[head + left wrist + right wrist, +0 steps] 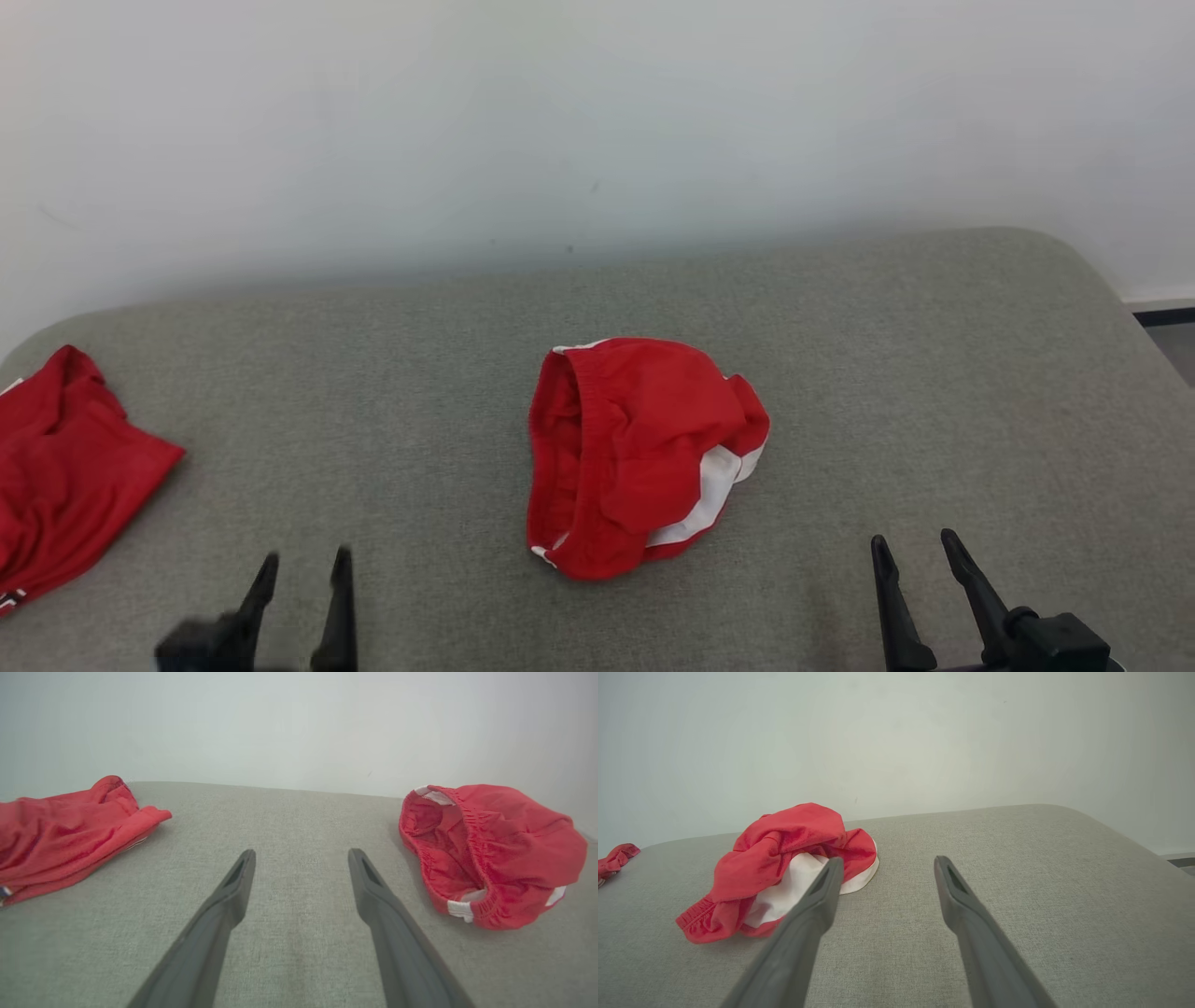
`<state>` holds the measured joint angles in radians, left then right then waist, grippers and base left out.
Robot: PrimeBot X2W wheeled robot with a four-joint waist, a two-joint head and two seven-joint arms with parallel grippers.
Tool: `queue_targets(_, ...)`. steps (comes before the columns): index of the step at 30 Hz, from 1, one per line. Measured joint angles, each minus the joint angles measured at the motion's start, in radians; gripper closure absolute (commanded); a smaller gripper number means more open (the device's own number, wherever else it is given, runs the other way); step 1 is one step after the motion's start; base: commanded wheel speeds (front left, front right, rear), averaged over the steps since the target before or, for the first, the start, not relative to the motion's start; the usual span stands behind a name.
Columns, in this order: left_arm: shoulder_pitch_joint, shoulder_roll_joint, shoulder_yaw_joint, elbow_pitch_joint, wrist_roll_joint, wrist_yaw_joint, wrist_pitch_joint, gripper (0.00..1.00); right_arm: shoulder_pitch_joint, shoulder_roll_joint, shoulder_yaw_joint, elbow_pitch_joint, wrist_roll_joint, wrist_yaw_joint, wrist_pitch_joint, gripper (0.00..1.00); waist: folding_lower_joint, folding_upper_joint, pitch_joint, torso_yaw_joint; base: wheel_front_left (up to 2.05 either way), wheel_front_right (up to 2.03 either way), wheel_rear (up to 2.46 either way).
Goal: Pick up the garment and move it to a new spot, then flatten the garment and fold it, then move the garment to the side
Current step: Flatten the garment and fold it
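Fingers spread on both arms, nothing held: left fingers [341, 607] near-left, right fingers [887, 588] near-right, tips pointing far. You've got the red garment [635, 448] crumpled mid grey padded surface [934, 373], between the two arms and farther out, so reach forward and inward. Right arm looks slightly nearer. Heap runs near-to-far; waistband opening [574, 439] faces left, white panel [714, 490] faces right. Second red cloth [65, 467] lies well apart at the left edge; don't mix them up.
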<state>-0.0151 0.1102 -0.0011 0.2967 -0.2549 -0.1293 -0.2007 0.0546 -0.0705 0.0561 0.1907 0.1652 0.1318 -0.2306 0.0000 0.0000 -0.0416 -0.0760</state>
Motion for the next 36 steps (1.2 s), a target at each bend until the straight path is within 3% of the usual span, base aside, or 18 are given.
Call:
queue_targets(7, -0.212, -0.029, -0.011, 0.063, -0.130, 0.016, 0.287, 0.00, -0.005, -0.001, 0.018, -0.003, 0.001, 0.000, 0.010, 0.00, 0.0000, 0.0000, 0.017, -0.052, 0.00, 0.00, 0.00)
queue_targets(12, -0.353, -0.046, -0.021, 0.128, -0.193, 0.049, 0.413, 0.00, -0.023, -0.013, 0.045, -0.011, 0.002, 0.000, 0.019, 0.00, 0.0000, 0.0001, 0.030, -0.111, 0.00, 0.00, 0.00)
queue_targets(19, -0.477, -0.051, -0.016, 0.232, -0.247, 0.080, 0.480, 0.00, -0.039, -0.028, 0.063, -0.024, 0.010, 0.000, 0.028, 0.00, 0.0001, 0.0002, 0.052, -0.215, 0.00, 0.00, 0.00)
queue_targets(31, -0.572, -0.036, 0.002, 0.337, -0.260, 0.131, 0.493, 0.00, -0.063, -0.027, 0.105, -0.023, 0.025, 0.000, 0.021, 0.00, 0.0001, 0.0002, 0.106, -0.370, 0.00, 0.00, 0.00)
queue_targets(36, -0.591, -0.012, 0.018, 0.369, -0.248, 0.193, 0.482, 0.00, -0.071, -0.023, 0.114, -0.014, 0.027, 0.000, 0.014, 0.00, 0.0001, 0.0001, 0.134, -0.406, 0.00, 0.00, 0.00)
